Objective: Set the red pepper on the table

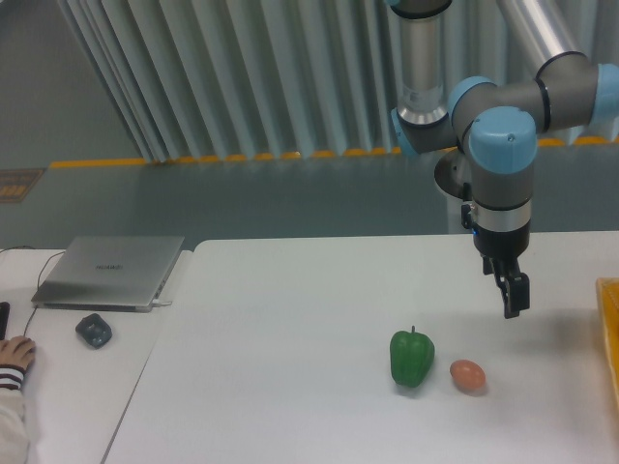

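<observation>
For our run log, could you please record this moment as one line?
gripper: above table, empty | red pepper: not visible | green pepper, egg: on table

Fixed high frontal view (single) across table [290, 319]

Closed laptop [108, 272] on the lower desk: small mark on lid, too blurred to read. No other legible text.
</observation>
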`<state>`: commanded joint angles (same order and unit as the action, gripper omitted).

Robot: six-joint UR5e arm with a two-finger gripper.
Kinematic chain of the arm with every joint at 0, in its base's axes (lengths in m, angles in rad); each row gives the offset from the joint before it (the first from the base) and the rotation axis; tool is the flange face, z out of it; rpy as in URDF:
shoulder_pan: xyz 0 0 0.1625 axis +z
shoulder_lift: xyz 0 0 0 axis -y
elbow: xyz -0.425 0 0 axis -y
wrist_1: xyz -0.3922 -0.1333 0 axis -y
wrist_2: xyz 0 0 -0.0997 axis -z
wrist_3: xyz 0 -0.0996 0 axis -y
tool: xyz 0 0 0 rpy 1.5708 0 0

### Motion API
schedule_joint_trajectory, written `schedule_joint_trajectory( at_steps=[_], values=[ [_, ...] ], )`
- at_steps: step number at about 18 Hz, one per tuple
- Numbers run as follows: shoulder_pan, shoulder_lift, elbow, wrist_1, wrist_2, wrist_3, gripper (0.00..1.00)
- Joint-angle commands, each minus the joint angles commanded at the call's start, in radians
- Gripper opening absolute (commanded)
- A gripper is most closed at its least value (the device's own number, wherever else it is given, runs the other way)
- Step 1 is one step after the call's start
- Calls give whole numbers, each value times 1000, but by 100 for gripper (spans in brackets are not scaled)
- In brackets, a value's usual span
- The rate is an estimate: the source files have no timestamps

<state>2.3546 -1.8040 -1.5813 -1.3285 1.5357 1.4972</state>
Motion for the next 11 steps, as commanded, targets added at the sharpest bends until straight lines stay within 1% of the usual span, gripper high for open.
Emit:
schedule_joint_trajectory(
  at_steps=[6, 9, 11],
  values=[
    [3, 9, -63, 100, -5, 5, 100],
    [-5, 9, -74, 149, -2, -3, 100],
    [-2, 11, -69, 155, 8, -12, 100]
  ],
)
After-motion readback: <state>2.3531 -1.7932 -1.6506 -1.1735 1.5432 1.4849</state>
